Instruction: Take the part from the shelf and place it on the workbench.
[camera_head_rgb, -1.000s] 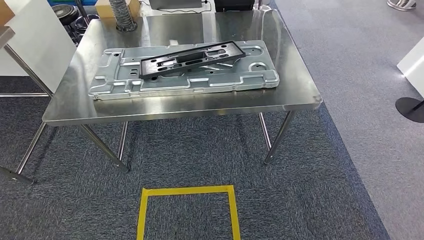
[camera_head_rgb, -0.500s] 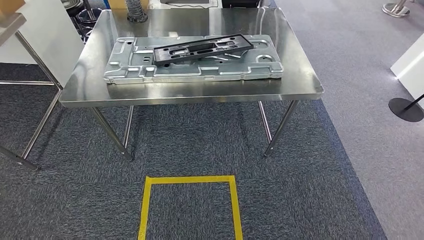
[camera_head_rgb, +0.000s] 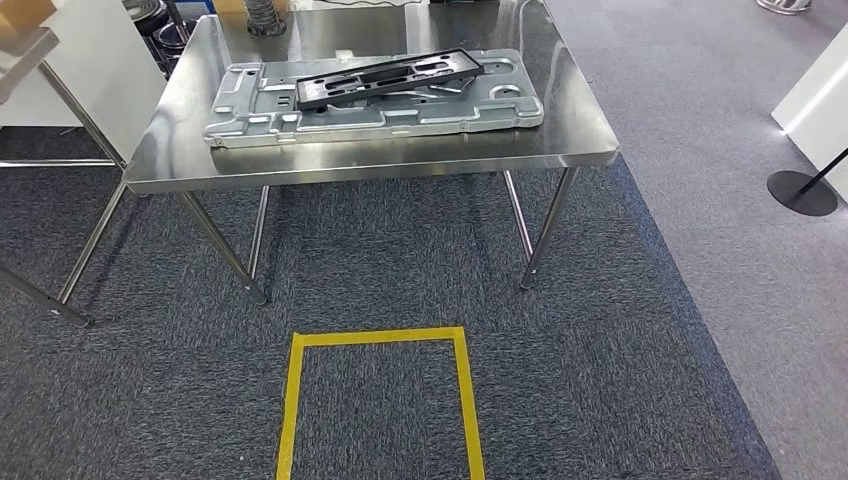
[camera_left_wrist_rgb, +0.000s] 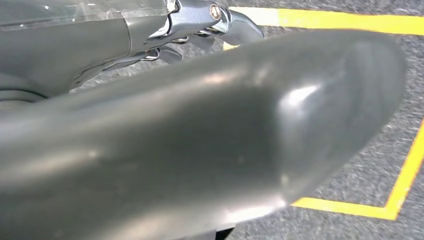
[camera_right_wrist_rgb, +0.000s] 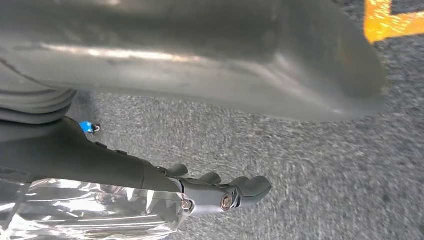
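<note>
Resting on one steel workbench (camera_head_rgb: 585, 140): one black slotted part (camera_head_rgb: 385, 78), flat and elongated, lying atop one stamped grey metal panel (camera_head_rgb: 250, 115). One yellow tape square (camera_head_rgb: 290, 400) on speckled carpet. Left hand (camera_left_wrist_rgb: 210, 22) and right hand (camera_right_wrist_rgb: 220, 192) hang over carpet, fingers loosely apart, holding nothing.

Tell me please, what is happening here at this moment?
Nothing is being handled right now. A black part lies on top of a large silver metal panel, which rests on the steel workbench. The robot stands on the carpet in front of it, near a yellow tape square on the floor. Its left hand and right hand hang over the floor, holding nothing, fingers somewhat curled.
</note>
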